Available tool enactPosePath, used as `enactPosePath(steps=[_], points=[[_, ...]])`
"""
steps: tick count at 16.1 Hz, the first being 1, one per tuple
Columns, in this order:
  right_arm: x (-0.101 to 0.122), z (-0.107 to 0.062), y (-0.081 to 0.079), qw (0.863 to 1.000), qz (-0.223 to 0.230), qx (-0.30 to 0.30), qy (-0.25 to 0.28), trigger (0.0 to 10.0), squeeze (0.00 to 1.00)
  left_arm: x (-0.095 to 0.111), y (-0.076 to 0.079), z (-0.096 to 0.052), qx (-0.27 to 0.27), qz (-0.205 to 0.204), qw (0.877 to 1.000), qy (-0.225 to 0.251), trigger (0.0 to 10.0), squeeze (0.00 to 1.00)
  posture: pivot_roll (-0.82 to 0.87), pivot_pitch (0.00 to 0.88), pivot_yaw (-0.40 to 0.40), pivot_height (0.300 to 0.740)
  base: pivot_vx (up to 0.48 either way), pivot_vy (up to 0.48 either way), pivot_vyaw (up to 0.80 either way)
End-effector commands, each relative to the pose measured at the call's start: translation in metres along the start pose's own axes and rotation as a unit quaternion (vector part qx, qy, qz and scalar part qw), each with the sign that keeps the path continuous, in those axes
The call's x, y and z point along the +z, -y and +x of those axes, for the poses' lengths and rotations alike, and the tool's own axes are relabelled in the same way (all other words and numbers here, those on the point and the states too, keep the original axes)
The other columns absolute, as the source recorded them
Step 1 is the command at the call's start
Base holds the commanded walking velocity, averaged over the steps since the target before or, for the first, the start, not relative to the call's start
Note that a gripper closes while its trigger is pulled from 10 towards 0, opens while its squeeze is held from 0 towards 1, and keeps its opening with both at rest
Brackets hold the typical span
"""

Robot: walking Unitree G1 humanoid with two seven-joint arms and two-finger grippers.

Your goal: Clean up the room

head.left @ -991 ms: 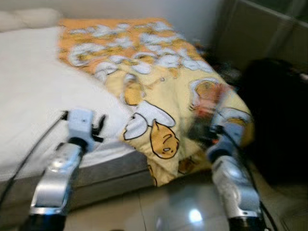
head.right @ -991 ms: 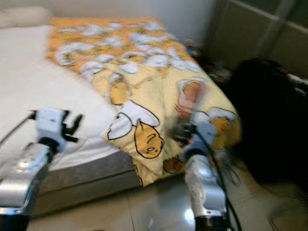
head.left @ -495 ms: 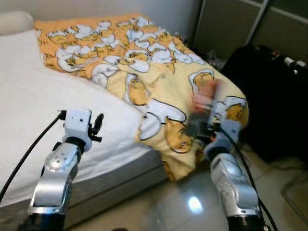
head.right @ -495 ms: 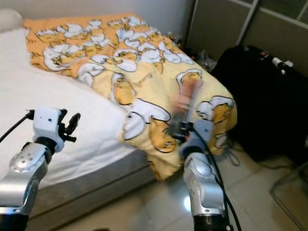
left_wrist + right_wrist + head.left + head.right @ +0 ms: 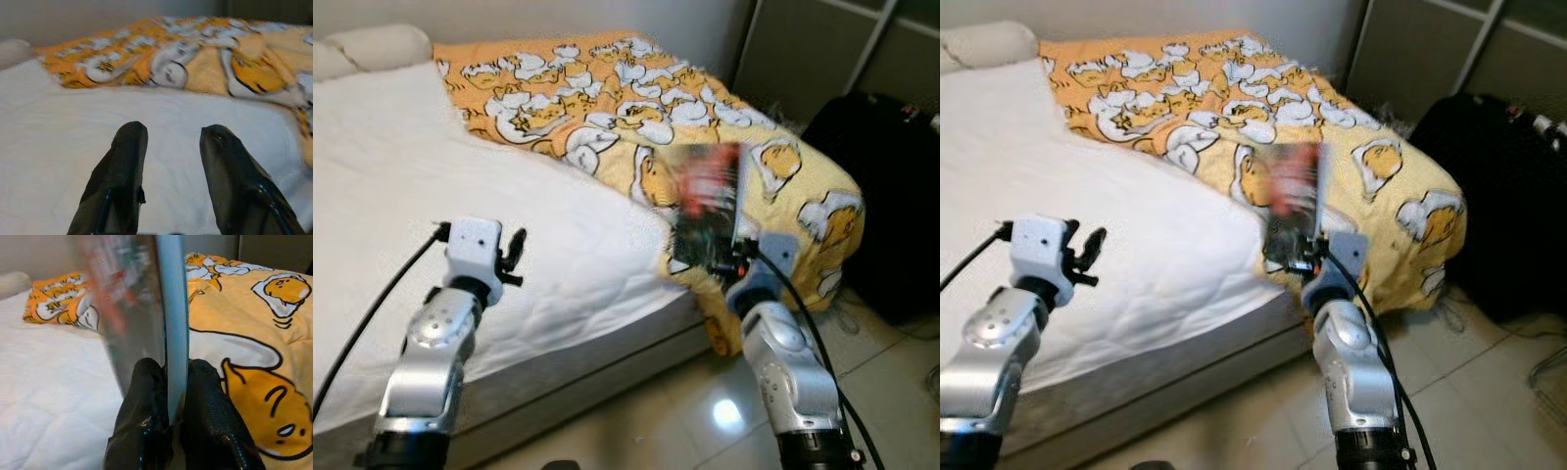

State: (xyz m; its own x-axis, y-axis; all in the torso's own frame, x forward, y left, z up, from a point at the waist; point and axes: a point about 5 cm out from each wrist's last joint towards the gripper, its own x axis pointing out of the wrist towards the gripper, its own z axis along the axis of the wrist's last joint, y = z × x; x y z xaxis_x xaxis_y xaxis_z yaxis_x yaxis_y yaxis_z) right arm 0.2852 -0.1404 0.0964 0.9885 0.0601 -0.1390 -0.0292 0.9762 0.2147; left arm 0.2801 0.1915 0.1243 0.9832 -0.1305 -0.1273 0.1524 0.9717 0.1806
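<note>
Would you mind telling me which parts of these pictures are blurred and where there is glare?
In both eye views, the flat packet held in the right pincer is motion-smeared, while the bed is fairly sharp; a bright glare spot sits on the floor tiles. In the right wrist view the packet is smeared too. The left wrist view is soft overall.
</note>
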Motion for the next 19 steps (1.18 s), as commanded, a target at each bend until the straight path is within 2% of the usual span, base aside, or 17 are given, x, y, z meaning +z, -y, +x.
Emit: enactPosePath(steps=[1, 12, 19], points=[[0.0109, 0.0007, 0.0038, 1.000, -0.004, -0.009, 0.026, 10.0, 0.00, 0.0031, -0.0007, 0.0008, 0.002, 0.008, 1.000, 0.005, 10.0, 0.00, 0.10, 0.000, -0.021, 0.740, 0.000, 0.458, 0.00], [0.0115, 0.0003, 0.0003, 0.999, -0.044, 0.006, 0.031, 10.0, 0.00, 0.0016, -0.0019, 0.0008, 0.002, 0.008, 1.000, 0.004, 10.0, 0.00, 0.09, 0.000, -0.018, 0.740, 0.000, 0.462, 0.00], [0.0107, 0.0009, -0.0001, 0.998, -0.047, 0.007, 0.031, 10.0, 0.00, 0.0022, -0.0030, 0.0012, 0.003, 0.011, 1.000, 0.005, 10.0, 0.00, 0.10, 0.000, -0.019, 0.740, 0.000, 0.459, 0.00]])
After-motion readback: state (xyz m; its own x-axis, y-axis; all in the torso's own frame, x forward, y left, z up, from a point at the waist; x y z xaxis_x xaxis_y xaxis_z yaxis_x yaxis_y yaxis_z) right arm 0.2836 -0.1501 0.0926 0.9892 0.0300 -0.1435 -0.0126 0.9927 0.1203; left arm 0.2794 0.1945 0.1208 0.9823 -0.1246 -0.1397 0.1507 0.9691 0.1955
